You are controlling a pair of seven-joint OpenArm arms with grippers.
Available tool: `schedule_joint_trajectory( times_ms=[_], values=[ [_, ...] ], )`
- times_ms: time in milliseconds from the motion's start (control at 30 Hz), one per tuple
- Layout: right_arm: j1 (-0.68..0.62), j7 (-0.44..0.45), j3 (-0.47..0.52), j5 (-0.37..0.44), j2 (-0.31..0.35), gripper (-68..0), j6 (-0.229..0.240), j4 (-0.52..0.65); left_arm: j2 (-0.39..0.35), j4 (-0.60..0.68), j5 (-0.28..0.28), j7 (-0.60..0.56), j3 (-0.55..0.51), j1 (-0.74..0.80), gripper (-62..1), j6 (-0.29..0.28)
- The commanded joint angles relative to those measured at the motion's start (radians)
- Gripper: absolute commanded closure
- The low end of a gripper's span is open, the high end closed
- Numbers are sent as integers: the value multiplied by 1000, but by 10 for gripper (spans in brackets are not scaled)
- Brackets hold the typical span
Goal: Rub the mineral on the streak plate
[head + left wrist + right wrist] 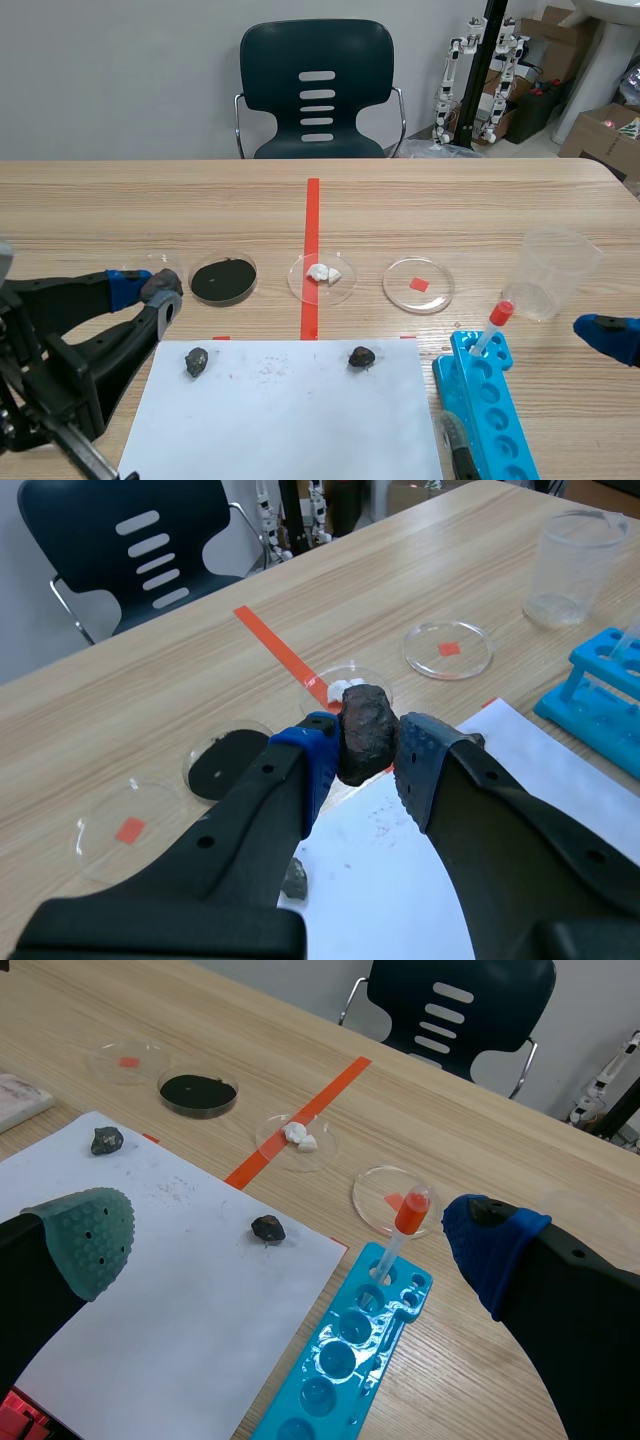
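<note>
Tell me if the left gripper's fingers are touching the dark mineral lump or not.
Touching. The left wrist view shows the mineral lump clamped between the fingers of the left gripper, one dotted pad pressed against each side, no gap.

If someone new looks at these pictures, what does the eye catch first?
First, the dark rock pinched in the left gripper, near the far left corner of the white sheet. Next, two small dark stones lying apart on that sheet, and a bright blue rack to its right.
</note>
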Motion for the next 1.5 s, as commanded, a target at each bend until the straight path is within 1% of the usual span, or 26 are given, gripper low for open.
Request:
schedule_joint_trajectory(
  times_ms=[0, 100, 133, 1467],
  values=[
    [0, 16, 6, 7, 0, -655, -3, 19, -6, 18, 24, -33, -2, 31, -117, 0],
    [0, 16, 6, 7, 0, -655, -3, 19, -5, 18, 106, -80, -2, 81, -117, 1],
    [0, 15, 6, 7, 0, -655, -3, 19, -5, 18, 125, -89, -2, 86, -117, 7],
    [0, 16, 6, 7, 0, -655, -3, 19, -6, 18, 124, -82, -2, 74, -117, 7]
  ],
)
